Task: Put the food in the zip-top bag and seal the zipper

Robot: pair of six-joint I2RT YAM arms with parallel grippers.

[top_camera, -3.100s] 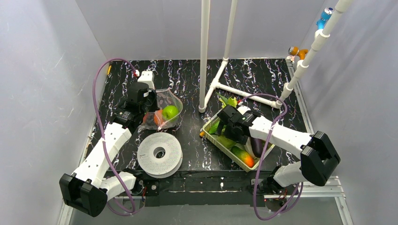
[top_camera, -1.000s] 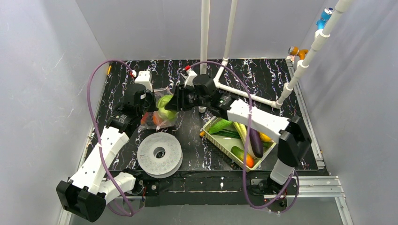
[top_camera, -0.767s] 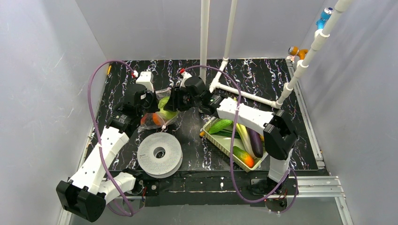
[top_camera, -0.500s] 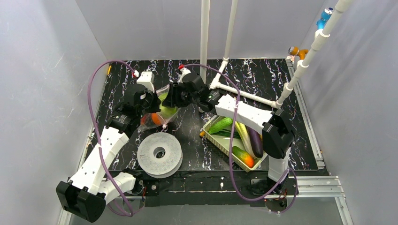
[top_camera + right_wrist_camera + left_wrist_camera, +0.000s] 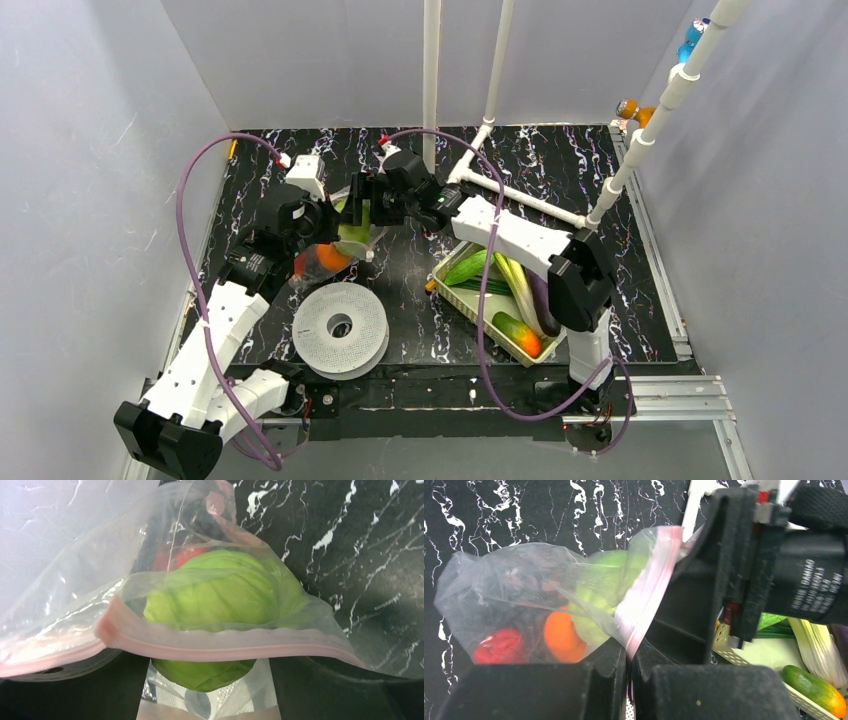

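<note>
The clear zip-top bag (image 5: 338,240) hangs at the back left, its mouth turned right. My left gripper (image 5: 629,675) is shut on the pinkish zipper (image 5: 649,585) strip at the mouth's edge. Inside the bag lie an orange (image 5: 560,636), a red piece (image 5: 499,646) and something green. A green cabbage (image 5: 220,595) sits in the bag's mouth, half past the zipper (image 5: 225,647). My right gripper (image 5: 207,685) reaches into the mouth, its fingers spread wide on either side of the cabbage, a gap showing on the right. More food stays in the tray: cucumber (image 5: 467,267), leeks (image 5: 515,285), eggplant (image 5: 545,305).
The pale green tray (image 5: 447,288) stands at the right middle, tilted to the table's edge. A white spool (image 5: 340,326) lies in front of the bag. White pipes (image 5: 430,90) rise behind my right arm, and one runs along the table (image 5: 520,198).
My right gripper carried the cabbage from the tray to the bag's mouth and has now opened its jaws. My left arm raised the bag's mouth a little.
</note>
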